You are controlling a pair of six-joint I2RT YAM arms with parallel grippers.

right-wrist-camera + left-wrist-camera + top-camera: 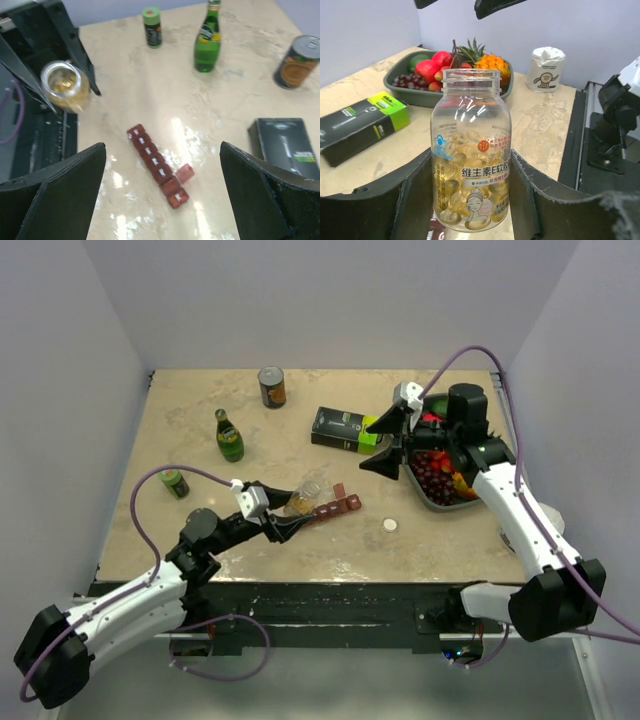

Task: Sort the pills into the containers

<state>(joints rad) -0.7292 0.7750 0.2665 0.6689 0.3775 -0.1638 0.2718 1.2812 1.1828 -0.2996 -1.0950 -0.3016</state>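
Observation:
My left gripper (471,162) is shut on a clear pill bottle (472,145) with no cap. Yellow softgel pills (454,192) fill its lower half. In the top view the left gripper (288,527) holds the bottle (305,500) just left of the containers (335,508), a dark red strip of small compartments. In the right wrist view the containers (152,160) lie diagonally on the table, with one lid (185,172) flipped open near their lower end. My right gripper (162,147) hangs open high above the strip with nothing in it, and shows in the top view (385,445) beside the fruit tray.
A white cap (388,525) lies right of the strip. A black-and-green box (345,430), a grey fruit tray (433,497), a green glass bottle (229,436), a can (272,386) and a small green jar (175,482) stand around the table. A white paper roll (546,69) sits near the right edge.

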